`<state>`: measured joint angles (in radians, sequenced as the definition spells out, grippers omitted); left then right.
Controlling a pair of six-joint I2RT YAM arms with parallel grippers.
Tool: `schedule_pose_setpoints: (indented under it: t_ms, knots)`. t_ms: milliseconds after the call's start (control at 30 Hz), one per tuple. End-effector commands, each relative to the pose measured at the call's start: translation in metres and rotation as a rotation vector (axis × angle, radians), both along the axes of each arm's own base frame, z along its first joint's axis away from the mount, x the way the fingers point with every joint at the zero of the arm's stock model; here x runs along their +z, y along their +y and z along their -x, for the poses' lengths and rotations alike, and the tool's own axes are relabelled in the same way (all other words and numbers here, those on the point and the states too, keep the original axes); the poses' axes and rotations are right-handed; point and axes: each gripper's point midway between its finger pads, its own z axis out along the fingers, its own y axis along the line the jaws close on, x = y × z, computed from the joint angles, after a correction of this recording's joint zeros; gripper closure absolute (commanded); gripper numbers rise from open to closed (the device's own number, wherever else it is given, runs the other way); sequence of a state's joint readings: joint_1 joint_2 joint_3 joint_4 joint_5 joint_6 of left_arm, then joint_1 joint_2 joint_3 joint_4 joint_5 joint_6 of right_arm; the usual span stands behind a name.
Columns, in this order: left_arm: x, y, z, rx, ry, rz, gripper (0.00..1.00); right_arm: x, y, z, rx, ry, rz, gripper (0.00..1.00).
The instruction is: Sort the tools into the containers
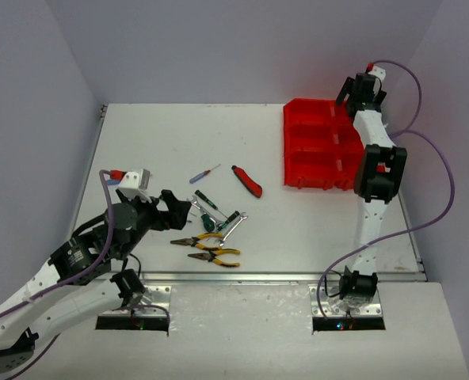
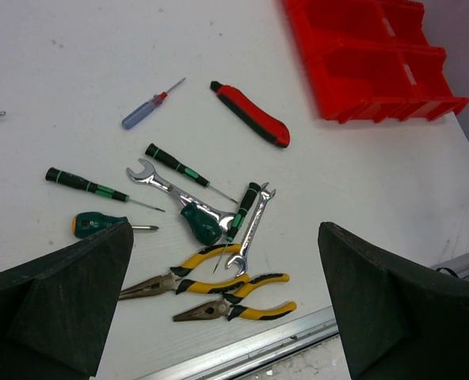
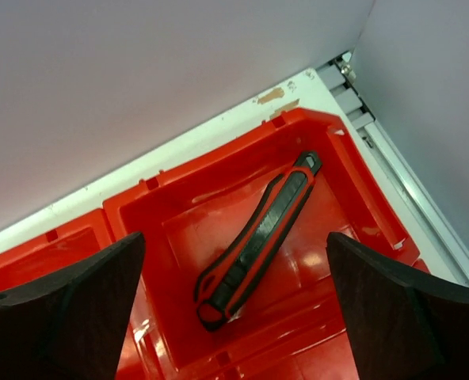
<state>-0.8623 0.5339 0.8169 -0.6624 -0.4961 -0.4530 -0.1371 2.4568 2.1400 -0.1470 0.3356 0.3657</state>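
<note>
Nearest my station, the left gripper (image 1: 179, 212) hung wide open and empty over the loose tools: two yellow-handled pliers (image 1: 213, 248) at the near edge, with the wrenches (image 2: 171, 190) and green screwdrivers (image 2: 88, 184) tangled just beyond. Its wrist camera alone showed one wrench (image 2: 254, 226) lying across a plier handle, so I judged the cleaner pick to be a tool lying apart, gripped squarely across its handle. That meant the blue-and-red screwdriver (image 2: 149, 107) or the utility knife (image 1: 248, 180). Farther right sat the red tray (image 1: 322, 146). Over its far corner bin (image 3: 353, 198) the right gripper (image 3: 234, 245) was spread open, holding nothing. Only that wrist view revealed a second knife (image 3: 254, 237) lying diagonally inside.
</note>
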Motion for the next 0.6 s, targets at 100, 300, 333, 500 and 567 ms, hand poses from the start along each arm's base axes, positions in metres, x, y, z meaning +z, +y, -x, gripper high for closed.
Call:
schedule_pose_setpoints:
  t_ms: [100,300,333,500,567]
  knots:
    - [0.007,0.002,-0.004,0.029,-0.025,0.029,0.0,0.135,0.041,0.01,0.131,-0.176,-0.006,0.01]
    - [0.001,0.022,-0.012,0.178,0.009,0.002,0.0,0.174,0.194,0.061,0.543,-0.141,0.037,0.01]
    - [0.0,0.025,-0.014,0.194,0.015,-0.006,0.0,0.176,0.215,0.071,0.604,-0.129,0.04,0.01]
    - [0.003,0.044,-0.015,0.292,0.014,0.012,0.0,0.128,0.348,0.149,0.912,0.127,0.065,0.01]
    - [0.008,0.048,-0.012,0.291,-0.008,0.038,0.0,0.098,0.382,0.18,0.984,0.24,0.072,0.01]
